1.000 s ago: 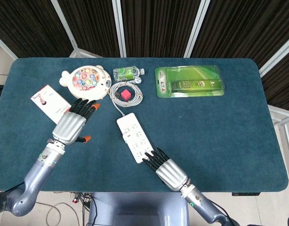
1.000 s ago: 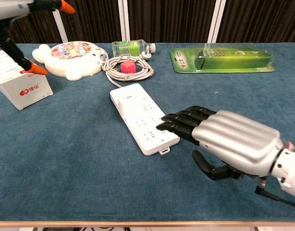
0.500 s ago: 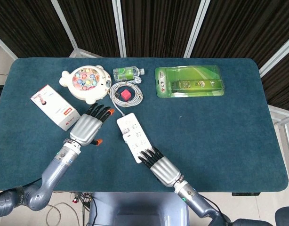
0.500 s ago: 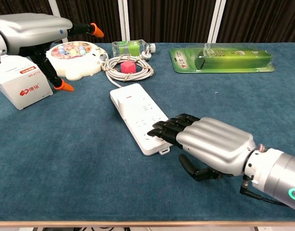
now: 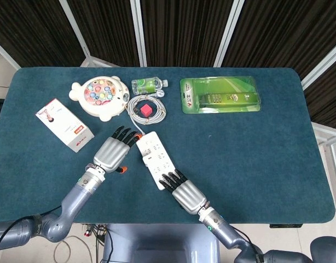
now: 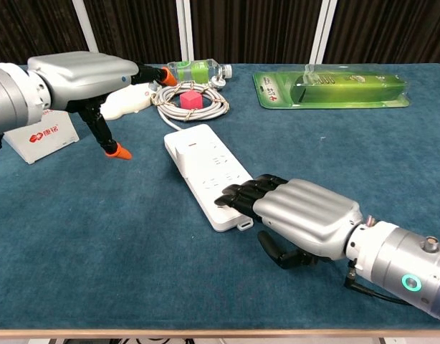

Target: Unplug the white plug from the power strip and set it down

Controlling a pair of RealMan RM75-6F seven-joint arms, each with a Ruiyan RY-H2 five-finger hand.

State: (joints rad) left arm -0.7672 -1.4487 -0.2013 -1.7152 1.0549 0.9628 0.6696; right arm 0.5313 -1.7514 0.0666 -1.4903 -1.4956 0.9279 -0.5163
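The white power strip (image 5: 157, 160) (image 6: 218, 175) lies slanted at mid-table. A raised white plug (image 5: 141, 144) (image 6: 181, 149) sits near the middle of its left edge, away from the cord leading to the coiled cable (image 5: 134, 104) (image 6: 209, 109). My left hand (image 5: 112, 153) (image 6: 77, 77) hovers just left of the strip's far end, holding nothing, with its orange-tipped fingers spread and reaching toward the plug. My right hand (image 5: 183, 189) (image 6: 306, 213) lies flat, its dark fingertips (image 6: 231, 195) resting on the strip's near end.
A pink cube (image 5: 146, 110) (image 6: 190, 99) sits inside the cable coil. Behind are a fish toy (image 5: 99, 93) (image 6: 127, 100), a bottle (image 5: 148, 84) (image 6: 198, 70) and a green package (image 5: 220, 94) (image 6: 331, 87). A white-and-red box (image 5: 64, 125) (image 6: 37, 136) stands at left.
My left hand has swung right from beside the box to the strip's far end. My right hand has slid forward so its fingertips lie on the strip's near end.
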